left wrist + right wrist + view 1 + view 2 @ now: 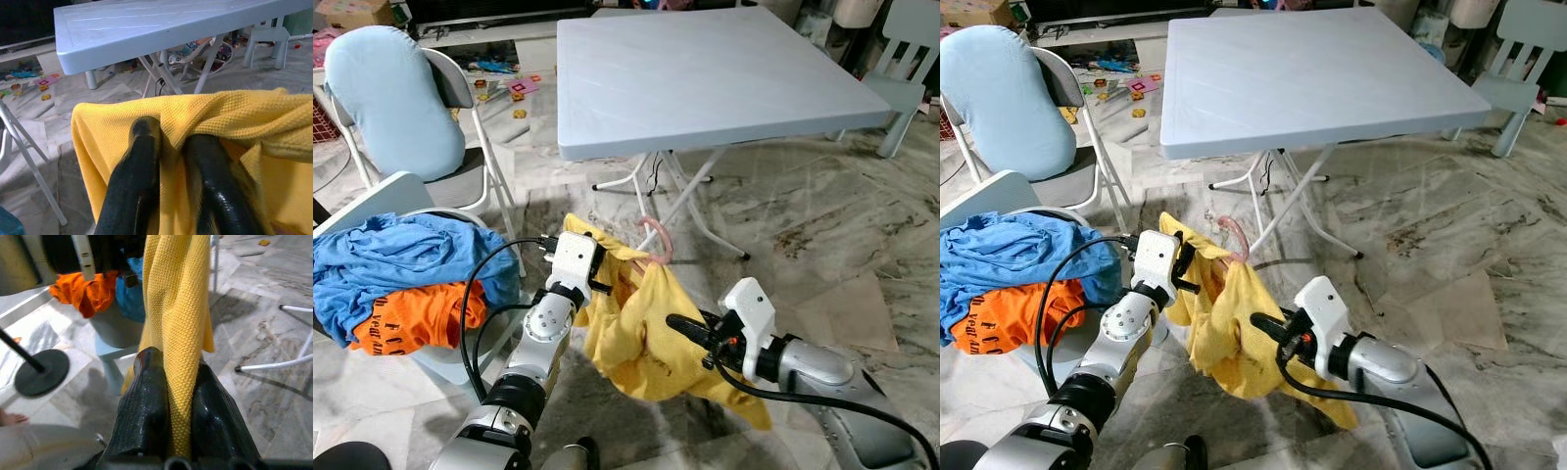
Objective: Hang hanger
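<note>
A yellow shirt [651, 333] hangs on a pink hanger whose hook [658, 238] sticks up above the cloth, in front of the folding table. My left gripper [605, 271] is shut on the shirt's upper left part; in the left wrist view its black fingers [142, 161] pinch the yellow fabric [234, 112]. My right gripper [677, 323] is shut on a fold of the shirt lower down on the right; its fingers [146, 396] clamp the cloth [178, 323] in the right wrist view. The hanger's body is hidden by the shirt.
A light blue folding table [705, 73] stands just ahead, its white legs [690, 196] beneath. At left a basket [460, 362] holds blue [391, 259] and orange clothes [411, 318]. A folding chair with a blue cushion [396, 98] stands behind it. Toys litter the far floor [509, 88].
</note>
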`<state>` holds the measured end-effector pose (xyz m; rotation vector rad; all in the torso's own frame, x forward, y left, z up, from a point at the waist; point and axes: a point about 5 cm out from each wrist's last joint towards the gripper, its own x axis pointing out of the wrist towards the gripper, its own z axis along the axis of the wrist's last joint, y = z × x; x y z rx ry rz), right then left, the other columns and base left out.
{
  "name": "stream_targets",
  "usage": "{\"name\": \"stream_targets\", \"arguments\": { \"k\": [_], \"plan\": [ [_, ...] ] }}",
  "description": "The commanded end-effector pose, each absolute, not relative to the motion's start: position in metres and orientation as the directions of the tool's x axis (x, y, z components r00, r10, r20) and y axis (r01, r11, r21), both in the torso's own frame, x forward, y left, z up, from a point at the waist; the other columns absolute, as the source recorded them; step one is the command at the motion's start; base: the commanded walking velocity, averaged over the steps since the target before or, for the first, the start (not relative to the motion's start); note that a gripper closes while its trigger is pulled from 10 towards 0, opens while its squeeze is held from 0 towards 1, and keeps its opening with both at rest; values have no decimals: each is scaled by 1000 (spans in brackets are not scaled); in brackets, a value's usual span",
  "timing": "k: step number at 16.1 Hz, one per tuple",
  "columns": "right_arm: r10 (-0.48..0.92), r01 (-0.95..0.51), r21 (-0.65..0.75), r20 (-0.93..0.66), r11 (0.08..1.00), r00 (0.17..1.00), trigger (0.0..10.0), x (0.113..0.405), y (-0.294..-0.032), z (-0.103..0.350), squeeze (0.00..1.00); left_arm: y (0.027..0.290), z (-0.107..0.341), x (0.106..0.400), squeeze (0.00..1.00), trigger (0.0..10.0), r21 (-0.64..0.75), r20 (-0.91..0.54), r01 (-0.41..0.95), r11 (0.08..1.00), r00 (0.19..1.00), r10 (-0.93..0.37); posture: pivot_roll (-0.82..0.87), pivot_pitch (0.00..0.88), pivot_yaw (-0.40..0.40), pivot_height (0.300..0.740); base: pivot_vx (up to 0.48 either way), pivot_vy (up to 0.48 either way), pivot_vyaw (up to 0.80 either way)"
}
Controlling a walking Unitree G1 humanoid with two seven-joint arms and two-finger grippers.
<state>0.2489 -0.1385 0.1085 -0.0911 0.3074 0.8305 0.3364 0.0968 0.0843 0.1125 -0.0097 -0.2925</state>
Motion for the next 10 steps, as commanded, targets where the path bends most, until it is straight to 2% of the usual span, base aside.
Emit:
{"name": "stream_targets", "arguments": {
  "k": [1, 2, 3, 4, 6, 10],
  "plan": [
    [689, -709, -3, -234, 705, 686, 10000, 257, -137, 121, 0, 97, 90, 340, 0, 0, 95, 5, 289, 953, 957, -291, -60, 122, 73, 740, 0, 0, 0],
    [682, -703, -20, -224, 711, 696, 10000, 259, -137, 123, 0, 95, 91, 340, 0, 0, 96, 8, 290, 952, 956, -292, -60, 122, 73, 740, 0, 0, 0],
    [624, -647, -64, -204, 760, 754, 10000, 268, -142, 125, 0, 94, 92, 340, 0, 0, 92, 15, 292, 952, 956, -294, -52, 118, 67, 740, 0, 0, 0],
    [601, -621, -61, -197, 781, 775, 10000, 274, -146, 127, 0, 94, 93, 340, 0, 0, 89, 18, 287, 954, 957, -290, -44, 116, 62, 740, 0, 0, 0],
    [607, -630, -71, -203, 773, 768, 10000, 277, -148, 128, 0, 97, 90, 339, 0, 0, 55, 6, 266, 963, 964, -266, -39, 114, 55, 740, 0, 0, 0],
    [584, -607, -103, -188, 788, 790, 10000, 282, -157, 131, 0, 112, 85, 339, 0, 0, 78, -18, 227, 971, 974, -226, -41, 109, 54, 740, 0, 0, 0]
  ]
}}
